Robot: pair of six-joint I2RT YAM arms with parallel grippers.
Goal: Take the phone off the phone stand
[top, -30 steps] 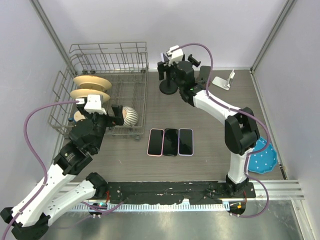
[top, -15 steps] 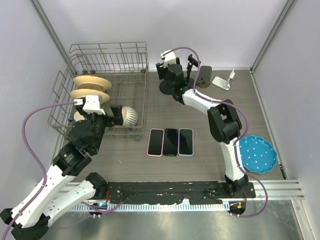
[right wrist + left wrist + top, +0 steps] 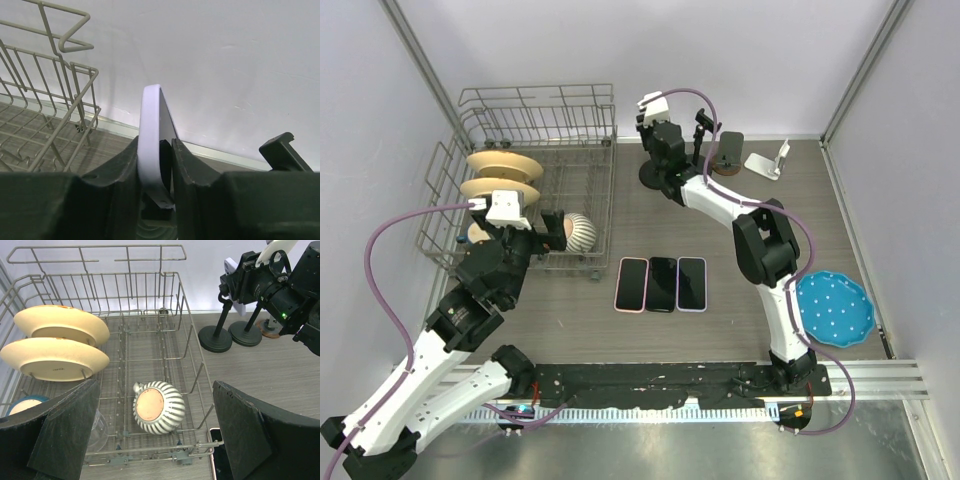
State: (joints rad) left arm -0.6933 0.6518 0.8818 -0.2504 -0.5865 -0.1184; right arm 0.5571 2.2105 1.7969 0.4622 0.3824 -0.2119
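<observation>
The phone [image 3: 151, 131], pale lilac and seen edge-on, stands upright in the black phone stand [image 3: 657, 177] at the back of the table. My right gripper [image 3: 155, 144] is shut on it: the left finger [image 3: 117, 170] presses the phone's face and the right finger [image 3: 192, 165] sits against the stand's black clamp behind it. In the top view the right gripper [image 3: 658, 135] hides the phone. The left wrist view shows the phone [image 3: 230, 265] atop the stand [image 3: 215, 338]. My left gripper [image 3: 155, 425] is open over the dish rack's front, holding nothing.
A wire dish rack [image 3: 588, 115] holds two cream plates [image 3: 500, 175] and a striped bowl [image 3: 582, 232]. Three phones [image 3: 661, 284] lie flat mid-table. A second black stand [image 3: 705, 135], a white stand [image 3: 767, 162] and a blue plate [image 3: 833, 308] are on the right.
My right gripper moved slightly back at the phone stand and its jaws closed around the phone. The right elbow folded in, uncovering the blue plate. The left arm stayed still.
</observation>
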